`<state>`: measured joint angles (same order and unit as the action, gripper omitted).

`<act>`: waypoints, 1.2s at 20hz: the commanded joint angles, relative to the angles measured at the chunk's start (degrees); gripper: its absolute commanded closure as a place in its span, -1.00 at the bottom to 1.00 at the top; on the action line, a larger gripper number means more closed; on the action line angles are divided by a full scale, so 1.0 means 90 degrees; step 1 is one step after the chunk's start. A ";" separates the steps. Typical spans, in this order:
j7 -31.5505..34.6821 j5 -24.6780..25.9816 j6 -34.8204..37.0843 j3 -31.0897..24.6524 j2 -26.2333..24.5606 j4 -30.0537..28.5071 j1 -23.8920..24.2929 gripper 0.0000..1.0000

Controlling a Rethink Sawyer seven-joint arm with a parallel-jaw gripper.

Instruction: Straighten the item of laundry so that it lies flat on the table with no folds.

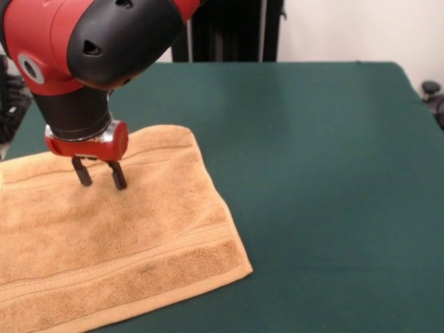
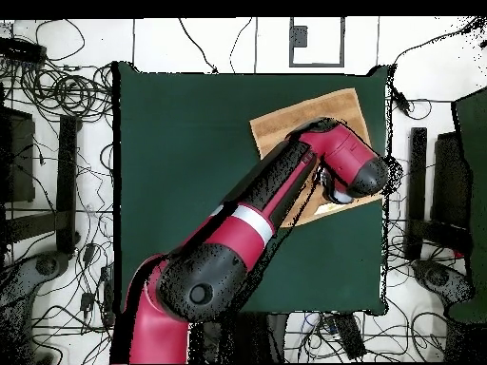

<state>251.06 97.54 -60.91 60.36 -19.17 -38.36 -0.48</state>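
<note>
Dark green table (image 1: pixel 326 173) is filling most of the front view, felt-like top, bare apart from the towel (image 1: pixel 132 257). Behind it a pale wall (image 1: pixel 361 28) and a dark stand (image 1: pixel 229 31) are showing. From overhead the table (image 2: pixel 181 162) is sitting on a white floor (image 2: pixel 90 38) littered with black cables (image 2: pixel 67 95). The golden-tan towel is lying spread out at one corner of the table, woven border bands showing, running off the left and bottom edges of the front view; overhead only parts of the towel (image 2: pixel 295 119) are showing around the arm. The red and black arm (image 2: pixel 257 219) is reaching across the table and pointing the gripper (image 1: pixel 99 173) straight down over the towel's far part. Its two dark fingers (image 1: pixel 118 176) are standing apart, gripping nothing, tips at or just above the cloth.
</note>
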 commanded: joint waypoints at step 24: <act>-0.0137 -0.0842 -0.0042 -0.1470 -0.0528 0.0019 -0.0640 -1.00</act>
<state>251.06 97.54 -60.89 60.25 -19.10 -38.43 -1.58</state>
